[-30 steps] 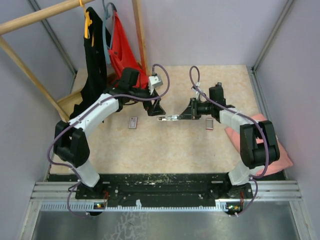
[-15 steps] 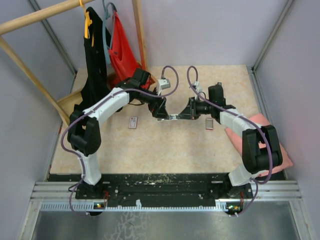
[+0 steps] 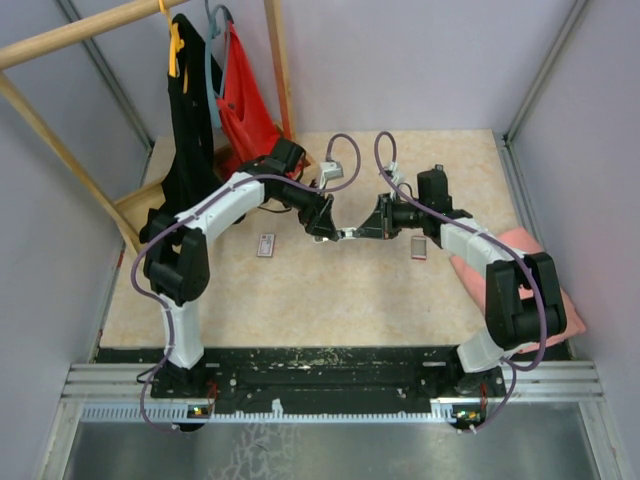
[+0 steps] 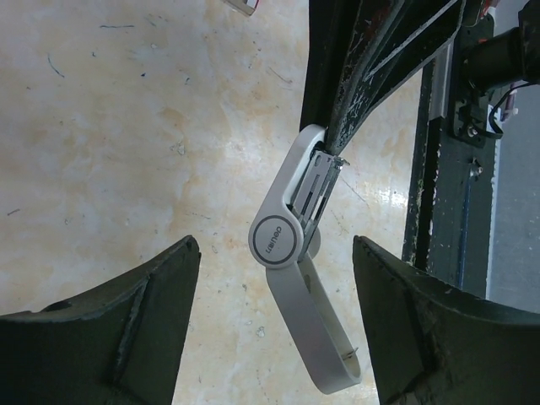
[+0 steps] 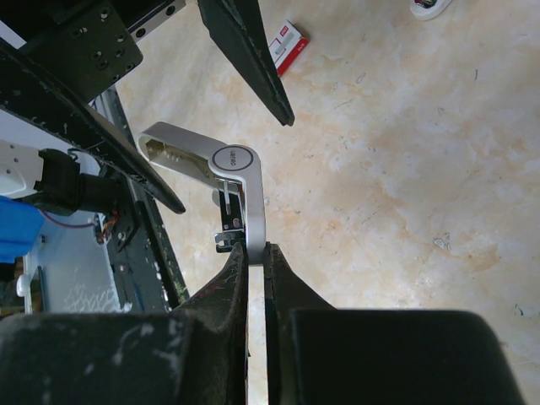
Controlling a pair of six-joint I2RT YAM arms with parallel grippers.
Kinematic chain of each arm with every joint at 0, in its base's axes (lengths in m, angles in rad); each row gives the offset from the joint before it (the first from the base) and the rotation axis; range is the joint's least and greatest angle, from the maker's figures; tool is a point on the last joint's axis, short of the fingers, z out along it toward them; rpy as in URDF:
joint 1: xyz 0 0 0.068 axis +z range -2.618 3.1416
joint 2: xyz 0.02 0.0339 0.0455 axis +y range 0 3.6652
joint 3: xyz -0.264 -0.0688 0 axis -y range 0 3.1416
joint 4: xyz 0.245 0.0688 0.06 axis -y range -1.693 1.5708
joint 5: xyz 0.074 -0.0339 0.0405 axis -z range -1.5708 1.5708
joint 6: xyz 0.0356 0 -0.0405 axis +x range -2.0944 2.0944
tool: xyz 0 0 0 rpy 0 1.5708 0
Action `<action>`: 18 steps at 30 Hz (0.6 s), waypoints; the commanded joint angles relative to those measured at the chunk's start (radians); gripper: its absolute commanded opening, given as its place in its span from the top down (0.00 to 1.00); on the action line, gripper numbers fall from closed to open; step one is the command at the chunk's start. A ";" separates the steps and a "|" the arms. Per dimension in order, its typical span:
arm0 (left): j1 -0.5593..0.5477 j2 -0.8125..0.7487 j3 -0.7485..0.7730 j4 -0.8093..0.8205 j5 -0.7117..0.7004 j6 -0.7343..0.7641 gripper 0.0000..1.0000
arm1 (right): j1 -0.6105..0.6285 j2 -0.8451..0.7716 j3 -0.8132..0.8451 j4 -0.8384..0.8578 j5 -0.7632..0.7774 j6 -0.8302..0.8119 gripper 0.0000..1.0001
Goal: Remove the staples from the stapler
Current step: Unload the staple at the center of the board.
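Observation:
A white stapler (image 3: 348, 235) hangs in the air over the middle of the table, swung open at its round hinge (image 4: 276, 240). My right gripper (image 5: 255, 251) is shut on one of its arms (image 5: 253, 215); in the top view this gripper (image 3: 372, 230) sits just right of the stapler. My left gripper (image 4: 274, 253) is open, with its fingers (image 4: 126, 329) on either side of the hinge and of the free arm (image 4: 325, 346), not touching them. The metal magazine (image 4: 316, 190) shows between the arms. I cannot make out any staples.
A small flat box with a red label (image 3: 266, 245) lies left of the stapler and also shows in the right wrist view (image 5: 287, 46). A similar box (image 3: 420, 249) lies on the right. A pink cloth (image 3: 550, 290) is at the right edge. Black and red garments (image 3: 195, 110) hang at the back left.
My left arm has swung right, and its open gripper has come up to the stapler's free end. My right gripper and the stapler have hardly moved.

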 commanded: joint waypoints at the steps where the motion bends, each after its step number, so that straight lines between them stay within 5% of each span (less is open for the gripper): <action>1: -0.007 0.024 0.041 -0.029 0.041 0.011 0.25 | 0.010 -0.051 0.007 0.039 -0.020 -0.021 1.00; 18: -0.009 0.049 0.061 -0.037 0.073 0.011 0.47 | 0.017 -0.056 0.004 0.037 -0.021 -0.029 1.00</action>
